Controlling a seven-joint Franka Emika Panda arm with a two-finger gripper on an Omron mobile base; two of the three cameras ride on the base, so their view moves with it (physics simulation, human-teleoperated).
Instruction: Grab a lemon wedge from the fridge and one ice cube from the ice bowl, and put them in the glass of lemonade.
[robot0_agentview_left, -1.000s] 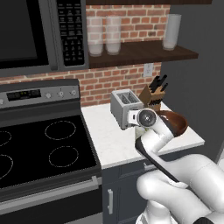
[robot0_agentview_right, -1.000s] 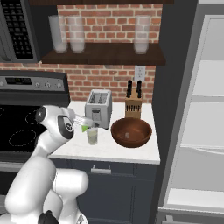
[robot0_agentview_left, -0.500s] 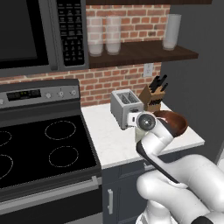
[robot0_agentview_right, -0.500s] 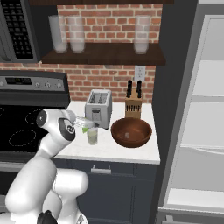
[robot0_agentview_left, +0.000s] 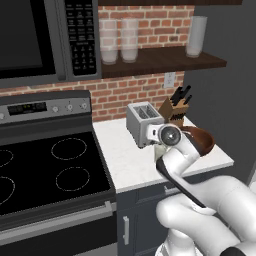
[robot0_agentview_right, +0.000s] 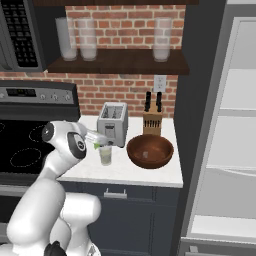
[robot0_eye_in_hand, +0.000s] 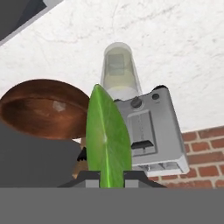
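- No brand or label can be read; the microwave (robot0_agentview_left: 47, 40) keypad is too blurred to tell.
- The arm bends over the white surface (robot0_agentview_right: 145, 175), hand level, just above the glass (robot0_agentview_right: 105, 155).
- The fingers (robot0_eye_in_hand: 111, 177) are clamped on the wedge (robot0_eye_in_hand: 108, 138).
- The glass stands in front of the toaster (robot0_agentview_right: 113, 123), near the bowl (robot0_agentview_right: 150, 150).
- The fridge (robot0_agentview_right: 220, 130) stands open at the right.
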